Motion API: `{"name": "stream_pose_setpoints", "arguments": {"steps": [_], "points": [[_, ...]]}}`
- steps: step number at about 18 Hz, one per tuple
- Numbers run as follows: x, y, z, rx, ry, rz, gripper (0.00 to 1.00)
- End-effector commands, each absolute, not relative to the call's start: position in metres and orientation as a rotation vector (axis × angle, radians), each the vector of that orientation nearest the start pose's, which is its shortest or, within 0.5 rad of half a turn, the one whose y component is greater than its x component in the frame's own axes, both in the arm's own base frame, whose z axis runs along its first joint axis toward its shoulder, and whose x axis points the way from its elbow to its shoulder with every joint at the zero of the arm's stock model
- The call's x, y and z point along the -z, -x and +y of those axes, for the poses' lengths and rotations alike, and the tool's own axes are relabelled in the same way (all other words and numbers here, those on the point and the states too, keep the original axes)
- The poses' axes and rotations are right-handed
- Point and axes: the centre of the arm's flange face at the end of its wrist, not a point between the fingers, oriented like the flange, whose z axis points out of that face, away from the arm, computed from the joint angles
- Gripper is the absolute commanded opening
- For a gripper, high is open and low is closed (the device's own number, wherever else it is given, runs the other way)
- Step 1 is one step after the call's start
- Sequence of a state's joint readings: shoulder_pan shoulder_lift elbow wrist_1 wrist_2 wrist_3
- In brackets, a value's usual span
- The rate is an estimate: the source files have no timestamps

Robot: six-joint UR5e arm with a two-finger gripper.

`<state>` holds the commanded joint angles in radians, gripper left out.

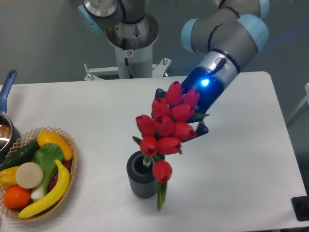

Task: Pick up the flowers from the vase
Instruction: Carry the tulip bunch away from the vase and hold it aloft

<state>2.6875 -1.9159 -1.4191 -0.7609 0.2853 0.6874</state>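
From the fixed camera, the arm is seen reaching down from the upper right, its wrist tilted toward the table's middle, a blue light lit on it. The gripper (179, 123) is largely hidden behind the flowers (166, 126), so whether its fingers are apart or clamped on the bunch cannot be told. The flowers are tilted, the buds spread above and right of the vase (143, 175), with a stem hanging beside its front. The vase stands upright on the table (241, 164). A fruit basket (70, 181) is seen at left, beside a pot (7, 128).
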Motion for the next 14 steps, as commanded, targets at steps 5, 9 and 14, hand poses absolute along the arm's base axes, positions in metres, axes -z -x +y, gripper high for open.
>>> {"name": "stream_pose_setpoints", "arguments": {"steps": [5,9,14], "points": [[-0.535,0.484,0.47,0.35,1.812,0.006,0.13],[-0.53,0.515,0.439,0.222,1.834,0.003,0.16],[-0.523,0.54,0.416,0.031,1.935,0.001,0.14]]}}
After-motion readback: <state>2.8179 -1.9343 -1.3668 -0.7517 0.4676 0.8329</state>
